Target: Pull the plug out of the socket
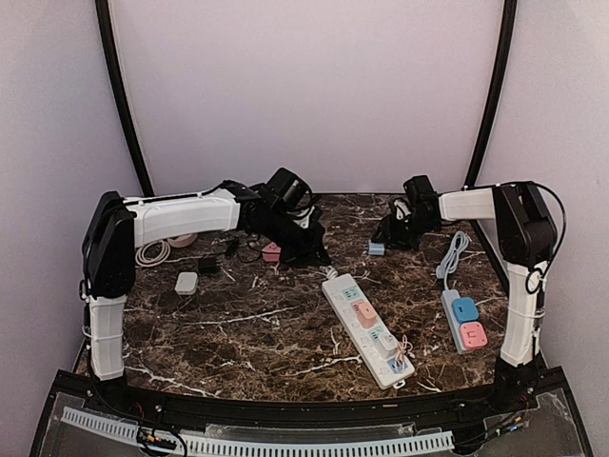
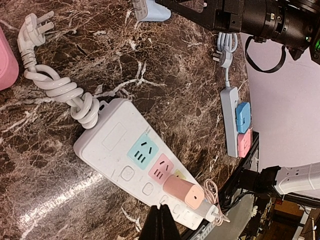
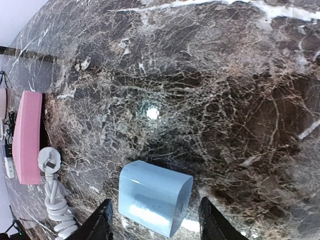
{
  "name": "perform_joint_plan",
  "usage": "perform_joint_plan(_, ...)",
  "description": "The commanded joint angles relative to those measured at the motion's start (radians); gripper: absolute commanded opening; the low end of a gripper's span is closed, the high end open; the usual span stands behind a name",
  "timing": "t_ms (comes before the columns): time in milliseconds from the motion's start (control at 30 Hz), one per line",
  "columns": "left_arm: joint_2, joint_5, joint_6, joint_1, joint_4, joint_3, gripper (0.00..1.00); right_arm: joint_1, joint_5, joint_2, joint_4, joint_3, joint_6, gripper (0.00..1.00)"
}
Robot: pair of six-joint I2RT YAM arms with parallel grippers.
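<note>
Top view: even soft light, sharp, weak shadows. Right wrist: small hot glare spot at frame centre on the marble table (image 3: pixel 235 90), edges bowed upper left, sheen on the blue plug (image 3: pixel 155 197) at the bottom, slightly soft. Left wrist: glare streak lower left, background washed pale at right.

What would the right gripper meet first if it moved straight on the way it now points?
The light blue adapter, sitting inside the open right gripper; beyond it, the marble table, though depth is unclear.

Left gripper (image 2: pixel 161 226): only tips show, rest cropped. Right gripper (image 3: pixel 157 222) fingers cropped too. Pink item (image 2: pixel 6 60) half cropped, can't ID.
</note>
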Motion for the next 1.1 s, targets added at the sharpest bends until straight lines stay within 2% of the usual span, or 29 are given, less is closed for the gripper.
perform_joint_plan(0,-0.054,-0.011,0.003,-0.008,0.002,-0.023,0.0,-0.001,0.093,-0.087,-0.051,0.006,-0.037,0.61)
perform_joint_plan(67,-0.053,-0.013,0.002,-0.008,0.009,-0.029,0.0,0.004,0.127,-0.117,-0.068,-0.007,-0.049,0.65)
perform_joint_plan(200,-0.05,-0.011,-0.003,-0.008,0.028,-0.037,0.0,0.043,0.192,-0.19,-0.108,-0.042,-0.081,0.65)
perform_joint_plan(500,-0.035,0.021,-0.056,-0.008,0.11,-0.08,0.0,0.231,0.3,-0.399,-0.177,-0.183,-0.103,0.62)
perform_joint_plan(867,0.004,0.089,-0.147,-0.009,0.304,-0.137,0.0,0.419,0.369,-0.596,-0.306,-0.336,-0.025,0.62)
perform_joint_plan(1067,0.059,0.147,-0.168,-0.016,0.365,-0.123,0.0,0.525,0.41,-0.624,-0.345,-0.376,0.031,0.61)
